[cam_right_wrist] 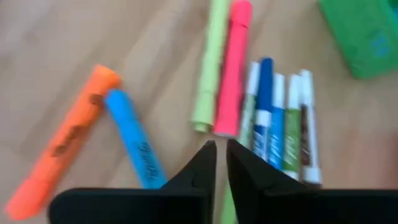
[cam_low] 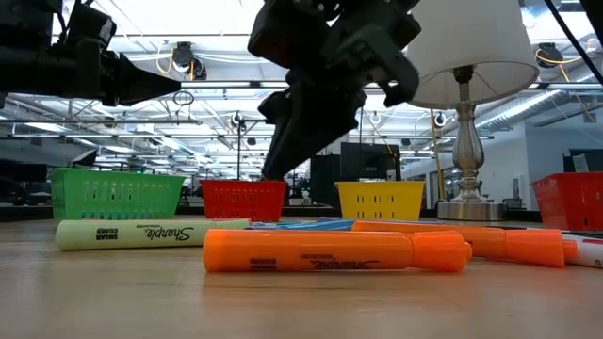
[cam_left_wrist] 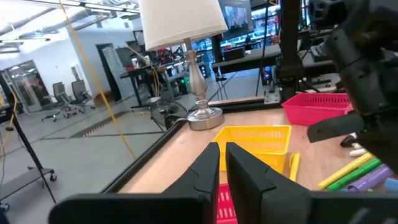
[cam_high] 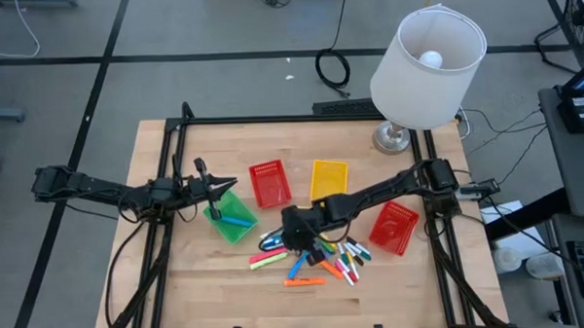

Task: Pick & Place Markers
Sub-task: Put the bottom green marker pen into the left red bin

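Several markers (cam_high: 315, 261) lie loose on the wooden table near its front middle. The right wrist view shows an orange marker (cam_right_wrist: 62, 155), a blue one (cam_right_wrist: 134, 146), a light green one (cam_right_wrist: 210, 68), a pink one (cam_right_wrist: 233, 68) and several white-bodied ones (cam_right_wrist: 280, 118). My right gripper (cam_right_wrist: 221, 146) hangs over them, slanting down, shut to a narrow slit with nothing in it; it also shows from above (cam_high: 289, 242). My left gripper (cam_high: 220, 186) is shut and empty, level above the green basket (cam_high: 231, 217), where a blue marker (cam_high: 238, 221) lies.
A red basket (cam_high: 269, 182) and a yellow basket (cam_high: 330, 178) stand behind the markers, and another red basket (cam_high: 394, 227) stands to their right. A lamp (cam_high: 425, 62) is at the far right corner. Bare wood lies along the near edge (cam_high: 209, 303).
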Controlling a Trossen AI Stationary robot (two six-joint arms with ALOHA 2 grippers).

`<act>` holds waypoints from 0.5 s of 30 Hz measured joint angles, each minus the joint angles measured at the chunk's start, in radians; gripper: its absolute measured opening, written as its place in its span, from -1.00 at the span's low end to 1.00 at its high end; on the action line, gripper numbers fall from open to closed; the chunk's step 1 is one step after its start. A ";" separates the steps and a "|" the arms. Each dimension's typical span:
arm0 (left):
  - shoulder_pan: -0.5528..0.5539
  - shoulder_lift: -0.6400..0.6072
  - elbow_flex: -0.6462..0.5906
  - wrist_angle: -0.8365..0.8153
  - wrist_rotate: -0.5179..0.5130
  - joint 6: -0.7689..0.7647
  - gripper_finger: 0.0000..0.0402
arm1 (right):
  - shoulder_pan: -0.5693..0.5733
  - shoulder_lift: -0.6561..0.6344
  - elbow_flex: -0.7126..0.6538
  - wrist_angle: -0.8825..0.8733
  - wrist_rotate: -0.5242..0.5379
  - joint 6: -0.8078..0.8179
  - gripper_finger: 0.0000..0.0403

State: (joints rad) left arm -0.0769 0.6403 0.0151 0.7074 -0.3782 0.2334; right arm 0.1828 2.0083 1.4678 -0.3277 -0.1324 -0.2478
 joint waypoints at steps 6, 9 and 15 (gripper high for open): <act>0.000 0.000 0.000 -0.001 0.002 -0.017 -0.81 | 0.001 0.021 -0.045 0.055 0.020 0.000 -0.54; 0.000 0.000 0.000 -0.004 0.002 -0.033 -0.81 | 0.003 0.017 -0.069 0.076 0.002 0.001 -0.48; 0.000 0.001 0.000 -0.022 0.002 -0.032 -0.81 | 0.002 0.018 -0.081 0.080 0.005 0.003 -0.47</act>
State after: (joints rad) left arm -0.0769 0.6415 0.0154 0.6859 -0.3759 0.2012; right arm 0.1844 2.0266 1.3869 -0.2481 -0.1276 -0.2444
